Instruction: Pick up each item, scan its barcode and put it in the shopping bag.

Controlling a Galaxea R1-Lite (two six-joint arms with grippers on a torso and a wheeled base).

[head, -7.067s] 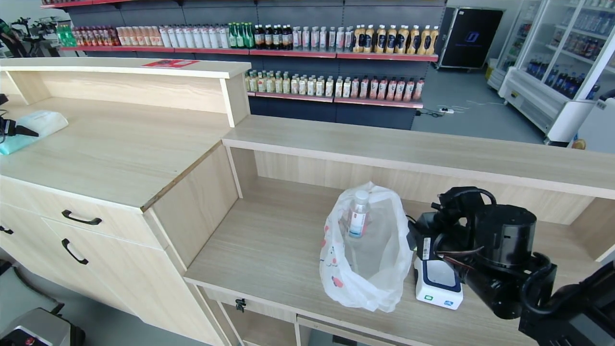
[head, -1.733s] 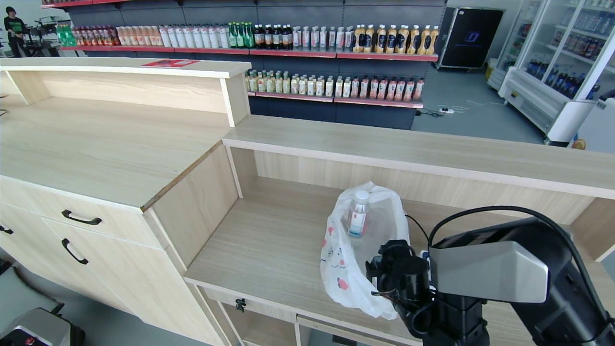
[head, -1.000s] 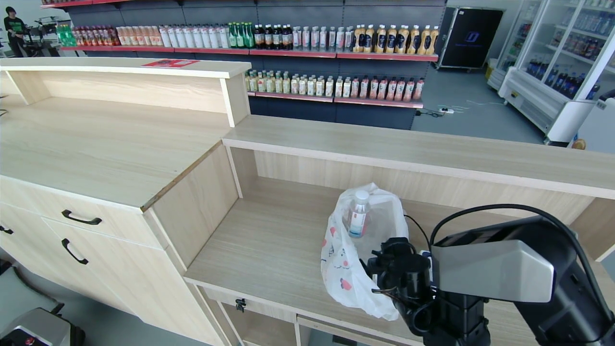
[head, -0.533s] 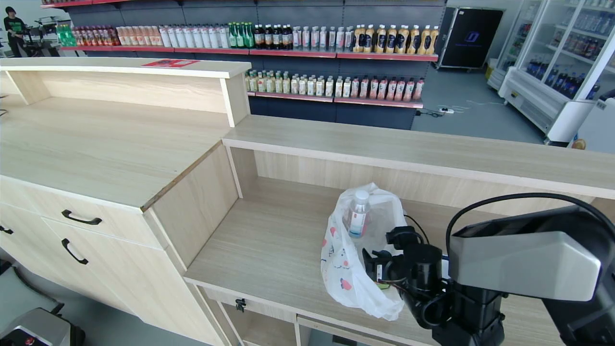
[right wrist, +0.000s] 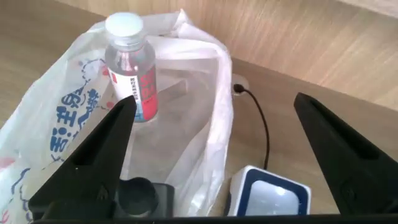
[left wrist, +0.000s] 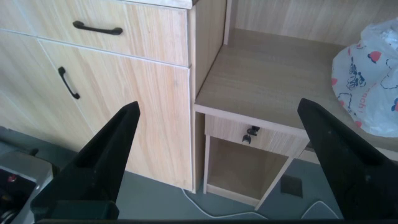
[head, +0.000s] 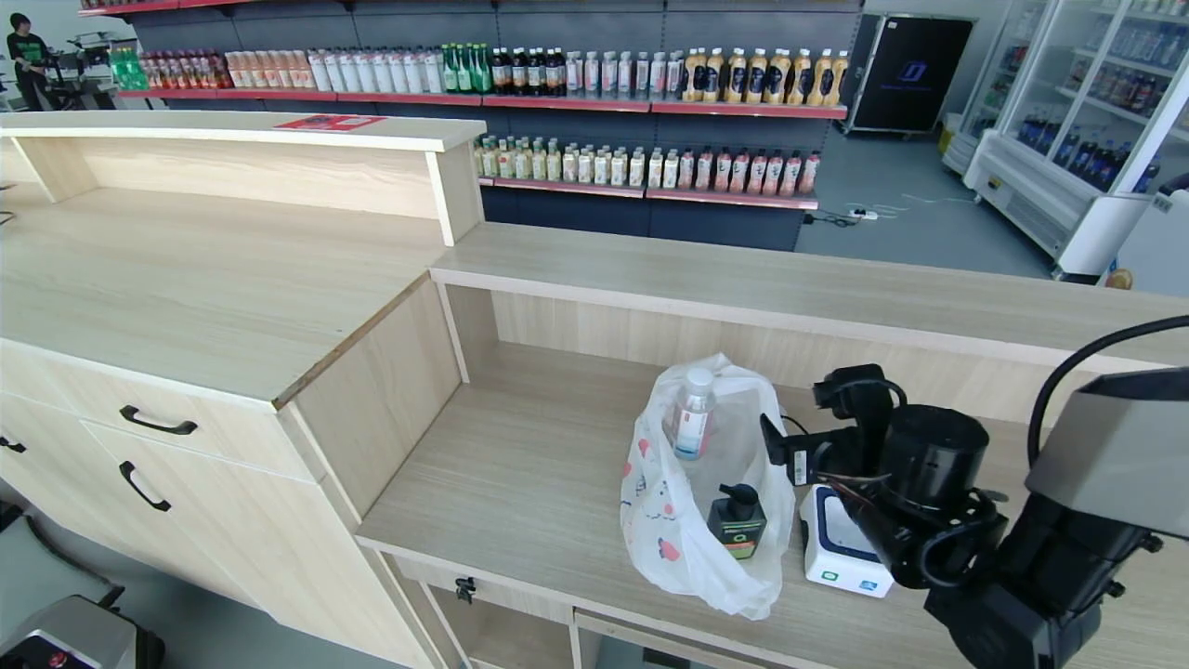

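Bag (head: 669, 520): we keep it mouth-up on the counter (head: 520, 483), ready for loading.
Bottles: clear bottle (head: 692, 413) and pump bottle (head: 737, 522) stand inside.
Right gripper (right wrist: 214, 155): spread, empty, at the bag's rim, near the scanner (head: 841, 553).
Left gripper (left wrist: 217, 162): spread, empty, off the counter.

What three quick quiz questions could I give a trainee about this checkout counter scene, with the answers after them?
1. True or false: the dark pump bottle stands inside the shopping bag.
2. What sits on the counter beside the bag, on the robot's right? A) a basket B) a white scanner C) a cup
3. Fill in: the left gripper and the right gripper are both ____.

Key: 1 true; 2 B; 3 open.
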